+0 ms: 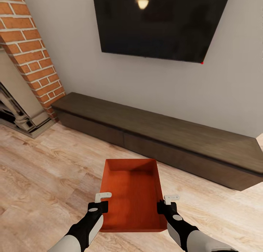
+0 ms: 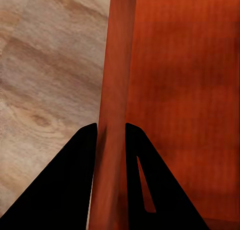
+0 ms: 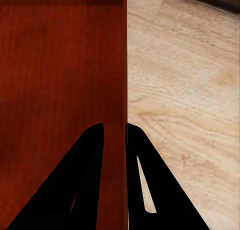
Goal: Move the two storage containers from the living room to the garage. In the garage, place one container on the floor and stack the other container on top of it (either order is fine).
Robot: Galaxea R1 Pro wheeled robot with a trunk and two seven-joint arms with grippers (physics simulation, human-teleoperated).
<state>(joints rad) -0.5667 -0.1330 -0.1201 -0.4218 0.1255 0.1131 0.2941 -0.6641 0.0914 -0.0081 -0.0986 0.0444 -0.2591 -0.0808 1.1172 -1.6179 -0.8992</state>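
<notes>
Storage container [image 1: 133,193]: orange-red, open top, held level above the plank floor [image 1: 44,171] for carrying. Left gripper [image 1: 99,204] clamped its left wall; right gripper [image 1: 166,205] clamped its right wall. Beyond: low cabinet [image 1: 164,135], TV [image 1: 160,21].

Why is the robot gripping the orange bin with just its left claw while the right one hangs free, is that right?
Not quite. Both claws grip the orange bin: the left claw pinches one side wall, and the right claw pinches the opposite wall, as the right wrist view shows, with a finger on each side of the wall.
</notes>
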